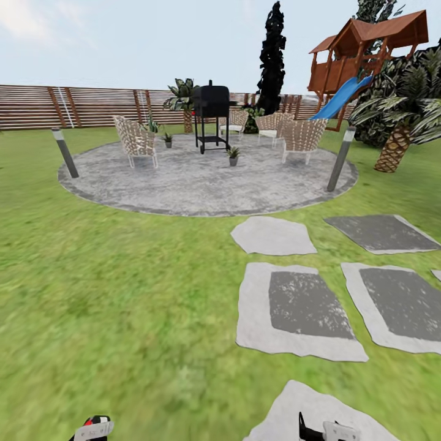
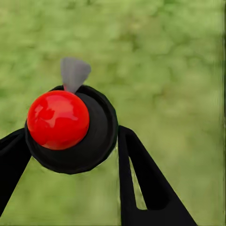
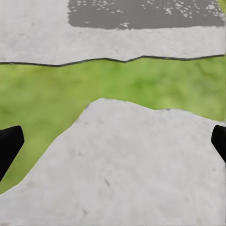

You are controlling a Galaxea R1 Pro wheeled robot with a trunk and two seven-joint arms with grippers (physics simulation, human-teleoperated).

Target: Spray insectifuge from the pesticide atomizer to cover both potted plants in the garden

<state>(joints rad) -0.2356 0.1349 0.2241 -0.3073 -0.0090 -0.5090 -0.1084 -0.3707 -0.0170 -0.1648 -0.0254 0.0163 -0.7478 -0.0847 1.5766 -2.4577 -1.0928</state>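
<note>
While the left gripper clamps the atomizer and the right gripper gapes wide, both plants flank the grill; spraying from here would likely fall short.

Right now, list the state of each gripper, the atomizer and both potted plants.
Left gripper: shut on the red-topped dark pesticide atomizer.
Right gripper: open, empty, over a pale grey stepping stone.
Small green potted plants: upright on the round grey patio, far ahead.

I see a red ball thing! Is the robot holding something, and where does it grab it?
Yes. The left pincer holds the atomizer, its fingers clamping the dark body below the red top. The right pincer is open and holds nothing.
</note>
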